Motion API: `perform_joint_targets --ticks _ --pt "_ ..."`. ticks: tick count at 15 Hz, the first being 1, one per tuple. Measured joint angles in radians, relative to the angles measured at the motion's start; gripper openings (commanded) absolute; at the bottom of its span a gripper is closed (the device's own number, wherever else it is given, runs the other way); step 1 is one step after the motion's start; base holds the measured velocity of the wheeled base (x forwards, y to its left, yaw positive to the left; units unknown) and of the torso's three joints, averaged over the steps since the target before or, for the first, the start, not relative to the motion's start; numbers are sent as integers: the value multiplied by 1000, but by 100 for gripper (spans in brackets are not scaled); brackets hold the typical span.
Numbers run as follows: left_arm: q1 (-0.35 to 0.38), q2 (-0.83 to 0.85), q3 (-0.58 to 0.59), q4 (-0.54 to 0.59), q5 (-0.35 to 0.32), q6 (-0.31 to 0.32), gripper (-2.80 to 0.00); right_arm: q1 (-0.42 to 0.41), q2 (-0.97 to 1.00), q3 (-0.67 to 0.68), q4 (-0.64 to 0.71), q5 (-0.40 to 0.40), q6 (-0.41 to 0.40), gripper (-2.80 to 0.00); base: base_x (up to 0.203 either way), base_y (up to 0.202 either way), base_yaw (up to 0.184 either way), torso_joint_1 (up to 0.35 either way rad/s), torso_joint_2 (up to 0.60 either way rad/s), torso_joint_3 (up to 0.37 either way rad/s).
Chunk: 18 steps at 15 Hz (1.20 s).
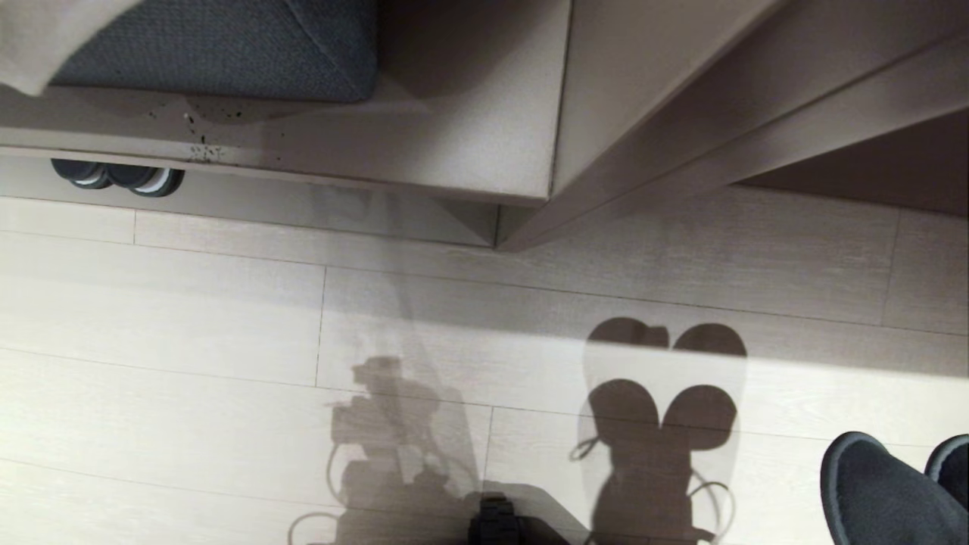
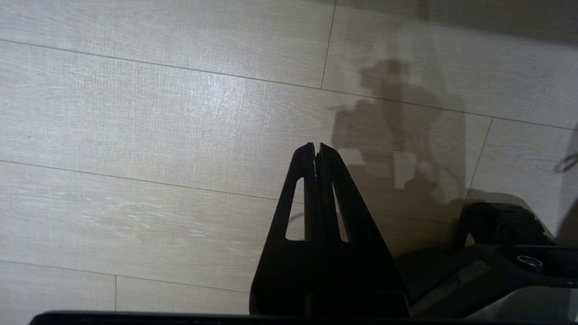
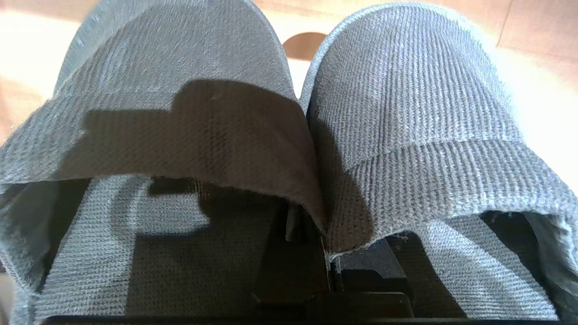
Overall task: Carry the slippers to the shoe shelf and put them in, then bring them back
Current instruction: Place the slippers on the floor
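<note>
Home entryway, pale plank floor, cushioned bench, slippers

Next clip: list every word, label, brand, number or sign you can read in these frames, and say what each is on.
Readable text: none.
Label strip on the robot's body, left wrist view: too dark and blurred to read.
Small round mark beside it: unreadable.
The slippers, bench top and floor carry no writing.

Floor: pale wood-look planks with thin dark seams.
Light: a bright band falls across the near planks; the strip by the furniture lies in shade.
Bench: beige top, speckled dark near its front edge.
Cushion: blue-grey, textured, on the bench.
Counter: beige, possibly a desk, slanting right.
</note>
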Motion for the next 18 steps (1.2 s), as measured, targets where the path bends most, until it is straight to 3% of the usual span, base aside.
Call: perform_joint_targets --ticks 3,7,10,18 --pt "1 0 0 0 0 1 -280 0 100 -100 3 -10 36 -280 0 0 0 0 0 0" --pt "0 0 0 0 -1 1 -280 1 449 -192 -186 -15 35 -280 0 0 0 0 0 0" --pt "0 0 0 0 0 1 -280 7 795 -232 -452 -12 4 -280 0 0 0 0 0 0" --pt "1 0 0 0 0 0 -280 32 1608 -315 -1327 -30 -62 -280 0 0 0 0 0 0"
